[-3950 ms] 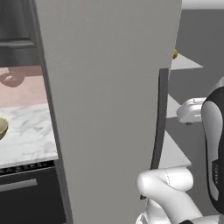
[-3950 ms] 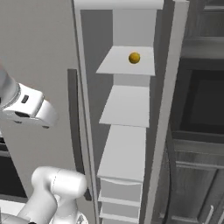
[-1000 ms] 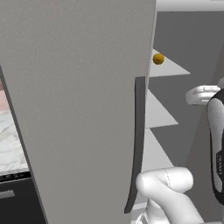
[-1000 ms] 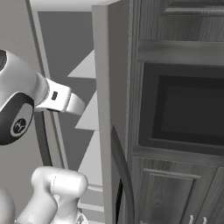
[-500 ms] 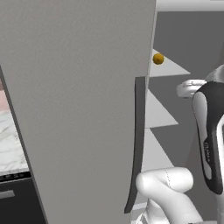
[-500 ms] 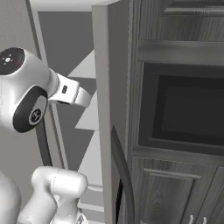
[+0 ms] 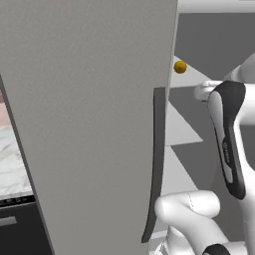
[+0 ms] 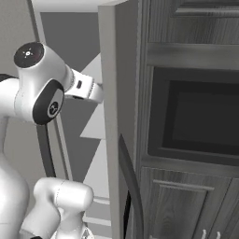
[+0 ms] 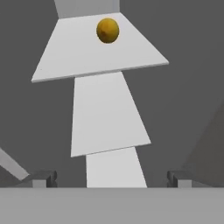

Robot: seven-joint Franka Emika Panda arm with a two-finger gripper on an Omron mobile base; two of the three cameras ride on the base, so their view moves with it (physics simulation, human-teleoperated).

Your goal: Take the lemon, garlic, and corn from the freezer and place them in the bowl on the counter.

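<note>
1. The fingers (image 9: 109,178) stand wide apart in the hand view, with one dark tip at each lower corner, and they hold nothing.
2. Between the two tips, the view looks into the open freezer (image 9: 192,109), where three white shelves are stacked one above the other.
3. The lemon (image 9: 107,30) lies on the top shelf (image 9: 78,57), near its back edge, well apart from the fingers.
4. In the left base view the same lemon (image 7: 180,66) sits on a white shelf inside the freezer, just beside the edge of the closed door (image 7: 89,124).
5. The grey door fills most of the left base view, and its long dark handle (image 7: 156,164) runs down its right side.
6. The white arm (image 7: 229,144) reaches into the freezer from the right of that view, below and to the right of the lemon.
7. At the left edge, a small part of the white marble surface (image 7: 12,169) is visible.
8. In the right base view the arm (image 8: 37,84) points into the freezer, and dark wooden cabinets (image 8: 196,116) stand to the right of it.
</note>
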